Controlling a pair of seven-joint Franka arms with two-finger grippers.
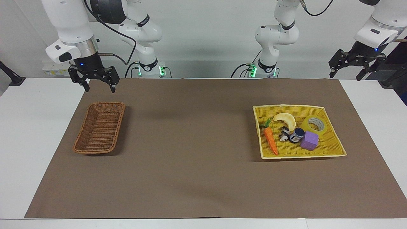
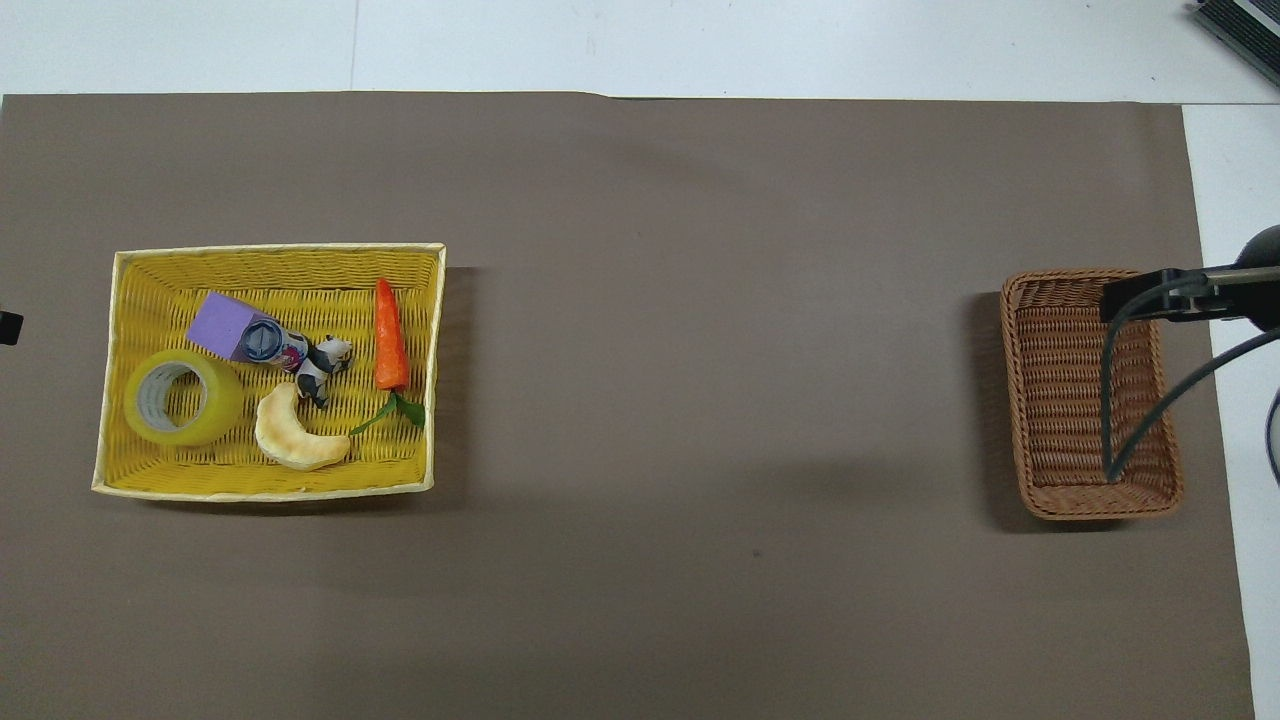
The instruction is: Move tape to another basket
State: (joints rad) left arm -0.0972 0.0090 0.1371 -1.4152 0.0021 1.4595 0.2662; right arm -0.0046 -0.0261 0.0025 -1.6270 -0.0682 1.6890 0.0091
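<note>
The yellow tape roll (image 1: 314, 125) lies flat in the yellow basket (image 1: 299, 156), in the corner toward the left arm's end and nearer the robots; it also shows in the overhead view (image 2: 182, 397). The small dark brown wicker basket (image 1: 100, 127) stands empty at the right arm's end (image 2: 1090, 395). My right gripper (image 1: 99, 86) is open and empty, up in the air over the mat's edge by the brown basket. My left gripper (image 1: 346, 74) is open and empty, raised over the white table at the left arm's end. Both arms wait.
In the yellow basket (image 2: 270, 490) with the tape lie a purple cube (image 1: 310, 141), a small can (image 1: 297, 135), a little toy figure (image 1: 285, 133), a bread crescent (image 1: 285, 119) and a carrot (image 1: 271, 141). A brown mat (image 1: 190, 143) covers the table.
</note>
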